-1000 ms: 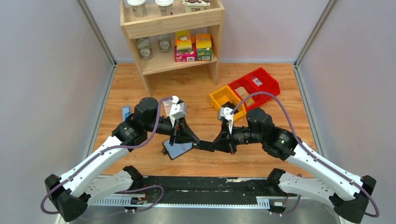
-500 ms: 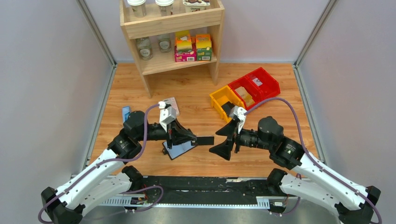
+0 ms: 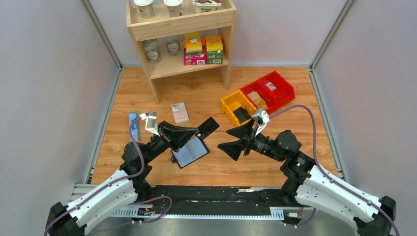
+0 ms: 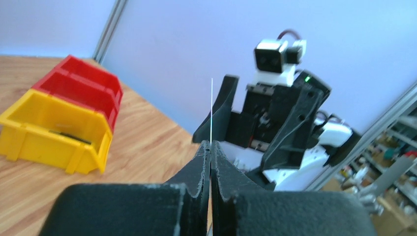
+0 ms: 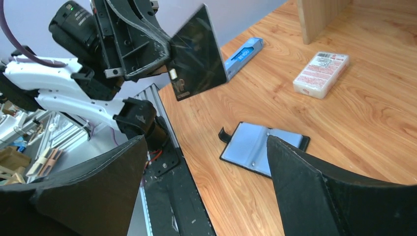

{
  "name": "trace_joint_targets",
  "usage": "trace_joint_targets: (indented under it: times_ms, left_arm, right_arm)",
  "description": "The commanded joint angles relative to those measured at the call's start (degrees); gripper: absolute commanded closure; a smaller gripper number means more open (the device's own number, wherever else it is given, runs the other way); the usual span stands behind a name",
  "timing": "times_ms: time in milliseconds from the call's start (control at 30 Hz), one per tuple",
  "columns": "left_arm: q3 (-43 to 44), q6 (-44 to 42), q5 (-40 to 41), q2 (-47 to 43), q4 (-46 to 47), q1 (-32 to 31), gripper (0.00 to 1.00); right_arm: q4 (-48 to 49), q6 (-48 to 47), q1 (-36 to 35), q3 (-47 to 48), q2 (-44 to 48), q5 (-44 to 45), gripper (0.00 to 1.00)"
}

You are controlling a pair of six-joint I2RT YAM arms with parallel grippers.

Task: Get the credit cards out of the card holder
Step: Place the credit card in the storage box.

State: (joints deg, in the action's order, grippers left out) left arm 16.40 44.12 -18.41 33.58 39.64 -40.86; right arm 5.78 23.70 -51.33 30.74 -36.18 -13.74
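The card holder [image 3: 189, 152] lies open on the table, grey-blue lining up, and shows again in the right wrist view as the card holder [image 5: 251, 145]. My left gripper [image 3: 195, 132] hangs high above the table, shut on a black credit card [image 3: 209, 126] that sticks out toward the right. In the left wrist view that credit card [image 4: 212, 105] shows edge-on as a thin line above my left gripper [image 4: 210, 146]. The right wrist view shows the credit card [image 5: 196, 54] flat-on. My right gripper [image 3: 234, 139] stands wide open and empty to the right of the card holder; my right gripper [image 5: 206, 189] frames the holder.
A pink-and-white box [image 3: 179, 112] and a narrow blue box [image 3: 133, 123] lie behind and left of the holder. A yellow bin [image 3: 231, 101] with a dark flat item inside and two red bins [image 3: 268, 88] sit at the right. A wooden shelf [image 3: 179, 34] stands at the back.
My right gripper opened, let go of the card and shifted a little toward the back. My left arm pulled back to the left and lifted the card away from the right gripper.
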Motion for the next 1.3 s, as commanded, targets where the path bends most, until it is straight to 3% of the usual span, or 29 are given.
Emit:
trace_joint_targets:
  times_ms: [0,733,833,1067,1267]
  left_arm:
    - [-0.5,8.3,6.2,-0.7,13.5,-0.3,1.0]
    - [-3.7,14.9,11.0,5.9,26.5,-2.0,1.0]
    - [-3.8,15.2,11.0,6.8,28.0,-2.5,1.0]
    - [-4.0,15.5,11.4,8.3,29.6,-3.2,1.0]
    - [-4.9,15.6,11.8,9.0,30.4,-3.6,1.0]
  right_arm:
    - [12.5,3.7,-0.2,0.5,-4.2,0.2,0.07]
    - [23.3,5.6,-0.2,9.3,-16.6,-3.0,0.2]
    - [24.0,6.0,-0.2,9.8,-17.4,-3.1,0.26]
    - [24.9,6.3,-0.2,10.5,-18.3,-3.5,0.54]
    - [25.7,6.4,-0.2,11.2,-19.0,-3.7,0.6]
